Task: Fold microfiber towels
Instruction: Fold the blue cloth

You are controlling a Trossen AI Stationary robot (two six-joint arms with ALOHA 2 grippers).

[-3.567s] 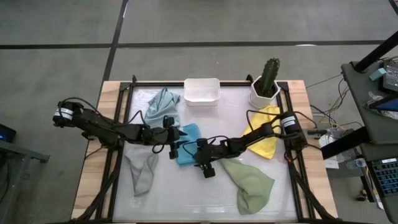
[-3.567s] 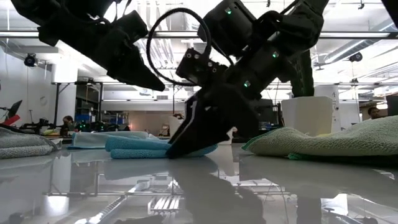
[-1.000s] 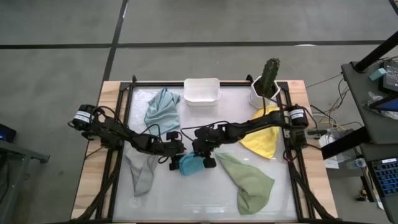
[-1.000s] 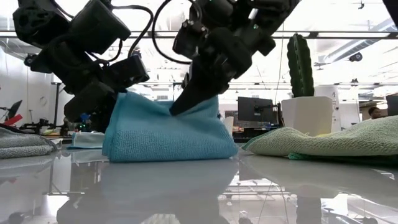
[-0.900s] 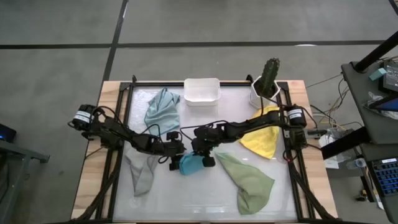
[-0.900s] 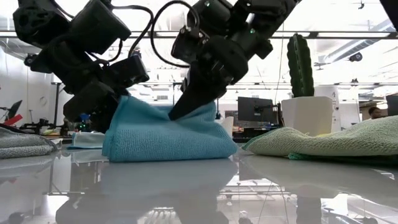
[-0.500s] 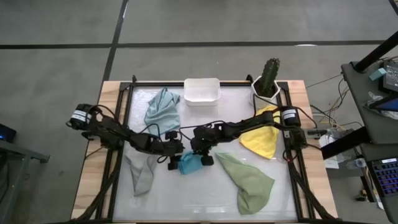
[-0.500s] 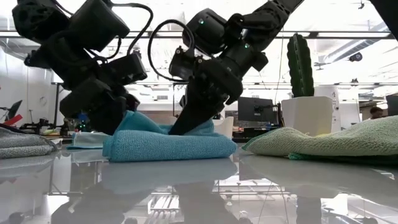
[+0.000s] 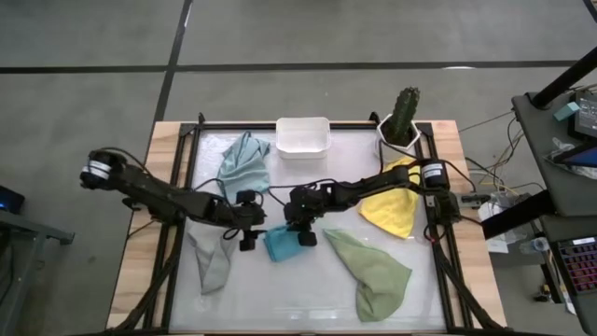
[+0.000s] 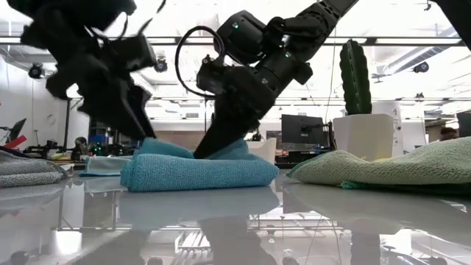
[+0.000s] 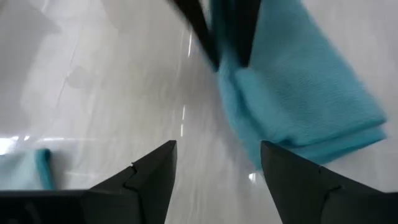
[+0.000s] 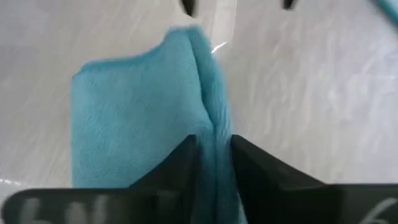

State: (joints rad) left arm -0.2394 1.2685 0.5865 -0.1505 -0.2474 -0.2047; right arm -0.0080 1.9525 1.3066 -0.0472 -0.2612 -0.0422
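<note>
The bright blue microfiber towel (image 9: 280,245) is lying as a small folded bundle near the middle of the table (image 9: 280,299), between the two grippers. In the low view it is showing as a flat, doubled pad with a rounded fold along its near edge and a fine looped pile, soft and matte against the glossy white tabletop.

The right gripper (image 9: 300,231) is sitting at the towel's far edge, on the side toward the white plastic tub (image 9: 302,136). In its wrist view a ridge of the blue cloth is running between its two dark fingers (image 12: 177,163), which are standing only narrowly apart with the cloth between them; whether they are pinching it or letting it go is hard to judge.

The left gripper (image 9: 244,230) is hanging just beside the towel's left end, jaws spread wide and holding nothing; its wrist view is showing bare table between its fingertips (image 11: 157,163), with the towel lying off to one side ahead.

The bundle's long axis is running roughly across the table, from one gripper toward the other. The right gripper is the nearer, being in contact with the cloth, so any further fold or smoothing is probably depending on it.

The sage green towel (image 9: 373,271), yellow towel (image 9: 396,210), grey towel (image 9: 213,261) and pale blue-grey towel (image 9: 242,161) are lying loose and crumpled around it.
</note>
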